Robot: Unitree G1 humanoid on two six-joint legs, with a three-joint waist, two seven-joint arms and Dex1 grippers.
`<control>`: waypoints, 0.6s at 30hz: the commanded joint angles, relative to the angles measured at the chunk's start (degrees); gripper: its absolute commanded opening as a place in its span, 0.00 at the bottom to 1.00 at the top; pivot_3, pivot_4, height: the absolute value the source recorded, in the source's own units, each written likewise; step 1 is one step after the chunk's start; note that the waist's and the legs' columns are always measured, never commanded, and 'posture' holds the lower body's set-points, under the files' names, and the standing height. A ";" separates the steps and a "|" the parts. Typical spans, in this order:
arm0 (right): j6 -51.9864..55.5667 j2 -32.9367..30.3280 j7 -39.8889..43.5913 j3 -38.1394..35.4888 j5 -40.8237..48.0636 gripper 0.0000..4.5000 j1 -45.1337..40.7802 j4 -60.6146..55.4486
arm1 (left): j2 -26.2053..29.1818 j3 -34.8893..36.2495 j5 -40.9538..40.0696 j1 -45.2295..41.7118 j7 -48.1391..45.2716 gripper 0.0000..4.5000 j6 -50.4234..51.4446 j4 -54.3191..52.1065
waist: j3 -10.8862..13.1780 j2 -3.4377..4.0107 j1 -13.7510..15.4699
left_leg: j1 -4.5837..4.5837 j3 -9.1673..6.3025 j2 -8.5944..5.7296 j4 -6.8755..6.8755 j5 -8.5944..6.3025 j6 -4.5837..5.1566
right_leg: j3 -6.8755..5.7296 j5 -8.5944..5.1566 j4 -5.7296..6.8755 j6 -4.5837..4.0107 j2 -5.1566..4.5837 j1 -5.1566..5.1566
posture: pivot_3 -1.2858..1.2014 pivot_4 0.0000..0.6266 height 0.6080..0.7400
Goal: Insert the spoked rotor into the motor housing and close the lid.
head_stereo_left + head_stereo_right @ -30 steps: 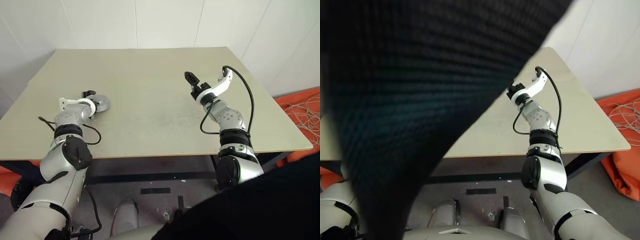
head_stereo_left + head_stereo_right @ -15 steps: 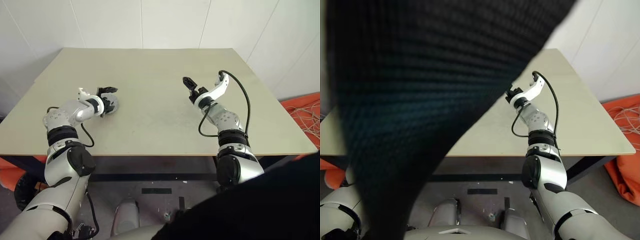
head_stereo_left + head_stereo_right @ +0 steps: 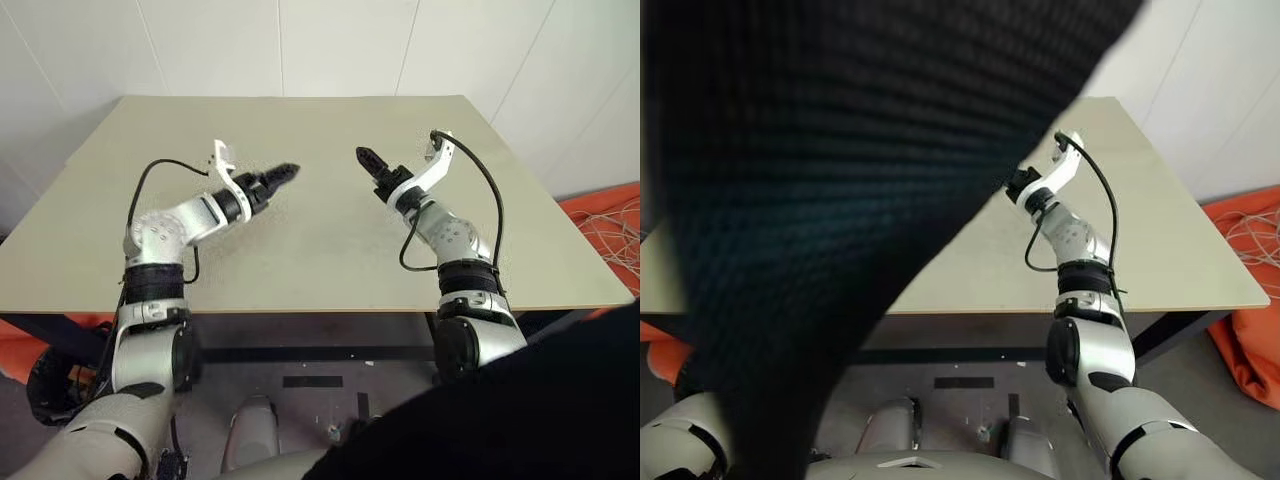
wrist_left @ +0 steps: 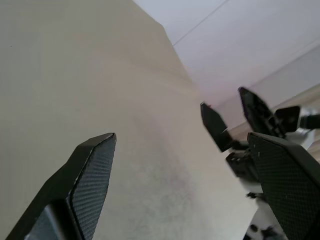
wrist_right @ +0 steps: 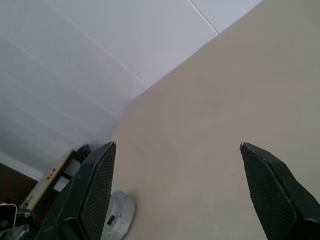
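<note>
Two robot arms reach over a bare beige table [image 3: 320, 230], the left gripper [image 3: 283, 173] and right gripper [image 3: 366, 160] pointing toward each other, near but apart. Both have their fingers spread wide and hold nothing. The shiny silver lid [image 5: 120, 217] lies flat on the table, seen from the right wrist; the left gripper is nearer.

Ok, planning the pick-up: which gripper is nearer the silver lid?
Left, probably. The lid lies far across the table from the right gripper, on the left gripper's side.
</note>
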 commanded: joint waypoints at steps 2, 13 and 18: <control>-7.59 -4.74 4.00 9.81 -11.08 1.00 4.96 -7.67 | 2.58 -9.02 16.63 4.99 -10.34 0.99 -25.68 0.63 | 0.00 0.00 0.09 | -0.01 -0.01 0.01 0.00 0.00 0.00 | 0.02 0.02 -0.07 0.05 -0.02 0.04 | 0.52 0.00 1.00; -24.62 -9.29 8.22 12.77 -19.18 1.00 12.97 -7.97 | 0.81 -10.77 26.52 9.56 -20.43 0.99 -51.82 5.85 | 0.00 -0.01 -0.23 | 0.18 0.11 -0.02 0.03 -0.02 0.03 | 0.23 0.09 -0.07 0.18 -0.12 0.16 | 0.52 0.00 1.00; -29.48 -8.90 7.29 12.50 -20.34 1.00 13.56 -5.99 | 0.49 -10.24 26.54 10.08 -21.63 0.99 -53.09 6.26 | 0.00 -0.01 -1.10 | 0.21 0.18 -0.03 0.03 -0.04 0.06 | 0.34 0.10 0.03 0.17 -0.12 0.10 | 0.52 0.00 1.00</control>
